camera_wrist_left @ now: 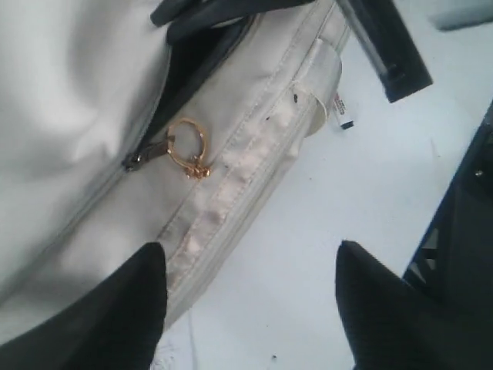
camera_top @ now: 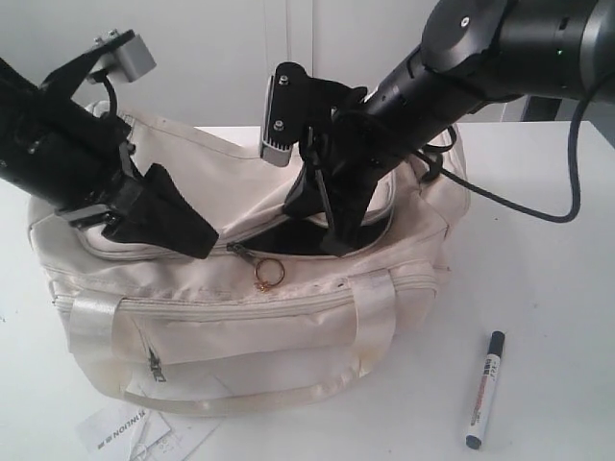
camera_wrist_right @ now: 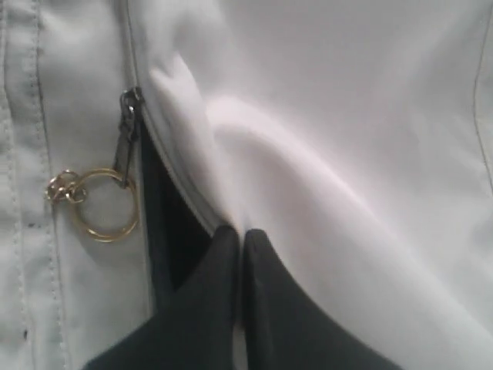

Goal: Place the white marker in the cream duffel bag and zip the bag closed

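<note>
Left gripper [camera_wrist_left: 246,258], left of exterior view: jaws wide, holding nothing, poised over top of cream duffel bag [camera_top: 240,336] near zip pull [camera_top: 242,252] with gold ring [camera_top: 269,273]. Likely placed to steady bag or take zip. Centre: right gripper [camera_wrist_right: 240,235] pressed together on flap edge, fabric puckered at tips. Judged purpose: lifting flap to widen dark opening. Lower right: white marker [camera_top: 484,389] lying on table [camera_top: 557,317], well apart from bag, not yet picked up.
</note>
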`<action>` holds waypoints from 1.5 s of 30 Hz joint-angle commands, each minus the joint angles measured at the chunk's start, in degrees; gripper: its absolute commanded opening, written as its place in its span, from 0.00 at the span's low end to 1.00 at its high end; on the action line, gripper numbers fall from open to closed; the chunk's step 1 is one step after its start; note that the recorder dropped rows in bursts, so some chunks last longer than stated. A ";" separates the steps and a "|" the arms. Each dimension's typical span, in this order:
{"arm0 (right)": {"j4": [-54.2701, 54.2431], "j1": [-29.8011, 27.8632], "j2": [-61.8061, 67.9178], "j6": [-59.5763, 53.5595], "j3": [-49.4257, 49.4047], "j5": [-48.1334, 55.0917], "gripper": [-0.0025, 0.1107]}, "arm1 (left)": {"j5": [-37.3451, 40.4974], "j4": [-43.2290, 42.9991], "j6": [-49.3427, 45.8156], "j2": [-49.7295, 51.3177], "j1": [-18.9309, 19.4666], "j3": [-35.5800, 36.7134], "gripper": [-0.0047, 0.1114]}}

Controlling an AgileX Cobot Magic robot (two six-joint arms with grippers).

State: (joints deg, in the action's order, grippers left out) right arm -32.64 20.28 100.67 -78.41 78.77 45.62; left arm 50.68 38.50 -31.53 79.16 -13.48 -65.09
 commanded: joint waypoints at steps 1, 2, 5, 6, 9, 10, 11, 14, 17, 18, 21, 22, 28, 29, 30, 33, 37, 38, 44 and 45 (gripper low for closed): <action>-2.31 -0.35 -1.31 1.82 0.07 1.22 0.02 | 4.12 1.57 8.75 2.20 -0.10 1.24 0.66; -2.40 -0.35 -1.59 2.62 0.07 1.11 0.02 | 4.61 2.37 9.82 2.72 -0.77 1.72 0.68; -2.55 -0.35 -1.71 5.25 0.07 1.01 0.02 | 3.55 5.99 10.73 3.97 -3.28 2.60 0.77; -2.68 -0.35 -1.81 5.65 0.07 1.01 0.02 | 1.83 7.76 11.41 4.25 -4.04 2.85 0.80; -2.69 -0.35 -1.81 6.82 0.07 1.15 0.02 | -5.15 11.15 12.75 4.24 -6.09 3.33 0.83; -2.69 -0.35 -1.81 7.42 0.07 1.15 0.02 | -7.23 10.71 12.75 4.24 -6.68 3.33 0.83; -2.69 -0.35 -1.93 8.42 0.07 1.15 0.02 | -9.47 9.46 13.61 4.24 -7.28 3.33 0.83; -2.69 -0.35 -1.93 11.53 0.07 0.99 0.02 | -13.09 5.44 15.86 4.24 -8.58 3.33 0.83; -2.69 -0.35 -1.93 13.26 0.07 0.89 0.02 | -15.23 -1.38 15.73 4.24 -10.87 3.33 0.81; -2.80 -0.35 -1.93 13.69 0.07 0.89 0.02 | -16.10 -5.29 16.50 4.24 -11.97 3.33 0.80; -2.80 -0.35 -1.93 14.35 0.07 0.89 0.02 | -18.42 -16.77 22.41 4.24 -15.05 3.33 0.72; -2.91 -0.35 -1.93 14.33 0.07 0.89 0.02 | -19.43 -20.32 25.85 4.24 -16.08 3.33 0.70; -3.47 -0.35 -1.93 14.48 0.07 1.00 0.02 | -20.04 -38.50 50.89 5.71 -20.38 2.55 0.70; -3.47 -0.35 -1.93 14.48 0.07 1.00 0.02 | -19.69 -40.15 52.60 6.30 -20.84 2.26 0.70; -3.47 -0.35 -1.93 14.48 0.07 1.00 0.02 | -19.67 -40.69 54.04 7.19 -21.57 1.55 0.70; -3.49 -0.35 -1.93 14.79 0.07 1.00 0.02 | -21.62 -40.49 56.95 8.71 -23.42 -0.16 0.70; -3.49 -0.35 -1.93 15.67 0.07 1.17 0.02 | -23.83 -40.49 59.20 9.46 -25.49 -2.01 0.70; -3.49 -0.35 -1.93 15.67 0.07 1.17 0.02 | -23.83 -40.67 59.20 9.58 -25.63 -2.29 0.70; -3.70 -0.35 -1.93 15.96 0.07 1.98 0.02 | -22.10 -42.91 62.79 12.41 -25.91 -2.34 0.70; -3.70 -0.35 -1.93 16.25 0.07 1.98 0.02 | -22.21 -43.52 63.48 12.86 -25.96 -2.34 0.70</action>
State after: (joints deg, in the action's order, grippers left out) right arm -35.63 20.28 99.55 -63.05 78.77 47.18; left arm 27.54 -3.43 29.62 90.89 -39.14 -67.26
